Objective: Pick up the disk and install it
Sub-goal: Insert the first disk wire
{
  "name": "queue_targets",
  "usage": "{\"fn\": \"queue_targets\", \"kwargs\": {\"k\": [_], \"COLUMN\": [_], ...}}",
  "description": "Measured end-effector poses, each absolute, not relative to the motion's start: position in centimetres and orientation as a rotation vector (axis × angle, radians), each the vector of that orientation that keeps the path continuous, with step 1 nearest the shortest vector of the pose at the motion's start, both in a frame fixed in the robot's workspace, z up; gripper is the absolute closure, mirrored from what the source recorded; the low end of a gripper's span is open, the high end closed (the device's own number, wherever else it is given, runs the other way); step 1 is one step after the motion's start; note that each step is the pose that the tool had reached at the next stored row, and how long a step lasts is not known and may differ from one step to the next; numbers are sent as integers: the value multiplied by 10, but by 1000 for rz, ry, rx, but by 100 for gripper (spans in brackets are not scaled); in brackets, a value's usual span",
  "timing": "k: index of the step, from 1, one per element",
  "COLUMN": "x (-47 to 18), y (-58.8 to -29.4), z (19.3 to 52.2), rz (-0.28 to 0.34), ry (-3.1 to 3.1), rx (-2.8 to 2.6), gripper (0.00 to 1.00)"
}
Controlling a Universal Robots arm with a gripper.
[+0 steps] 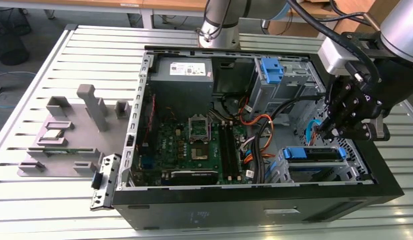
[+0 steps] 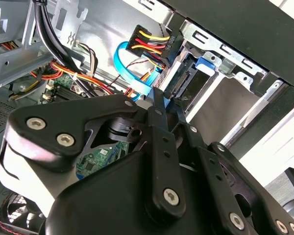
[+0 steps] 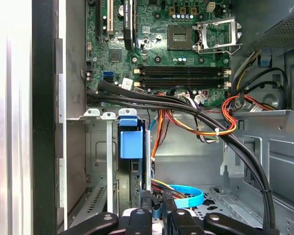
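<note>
On the table (image 1: 32, 200), the open computer case (image 1: 260, 210) holds a circuit board (image 1: 192, 145) at the exterior view's left and, at its right, the disk (image 1: 312, 153) seated in the metal cage (image 1: 356, 167). The gripper (image 1: 324, 134) hangs just above the disk, pointing down, fingers pinched narrow

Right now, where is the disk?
The disk sits in the metal bay of the computer case, at the exterior view's right, close beside the gripper.
</note>
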State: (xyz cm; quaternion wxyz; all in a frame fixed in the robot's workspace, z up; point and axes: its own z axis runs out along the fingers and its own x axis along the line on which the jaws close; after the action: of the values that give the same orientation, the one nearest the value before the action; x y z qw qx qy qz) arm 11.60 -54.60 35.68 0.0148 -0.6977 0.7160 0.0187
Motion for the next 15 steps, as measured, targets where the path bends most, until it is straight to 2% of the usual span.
{"fn": "queue_targets", "kwargs": {"k": [4, 5, 6, 15], "x": [116, 116, 116, 116], "y": [-546, -546, -546, -546], "z": [357, 357, 357, 357], "rz": [58, 58, 58, 58], "ry": [2228, 2228, 2228, 2228], "rx": [-2172, -2172, -2172, -2172], "gripper": [76, 78, 84, 84]}}
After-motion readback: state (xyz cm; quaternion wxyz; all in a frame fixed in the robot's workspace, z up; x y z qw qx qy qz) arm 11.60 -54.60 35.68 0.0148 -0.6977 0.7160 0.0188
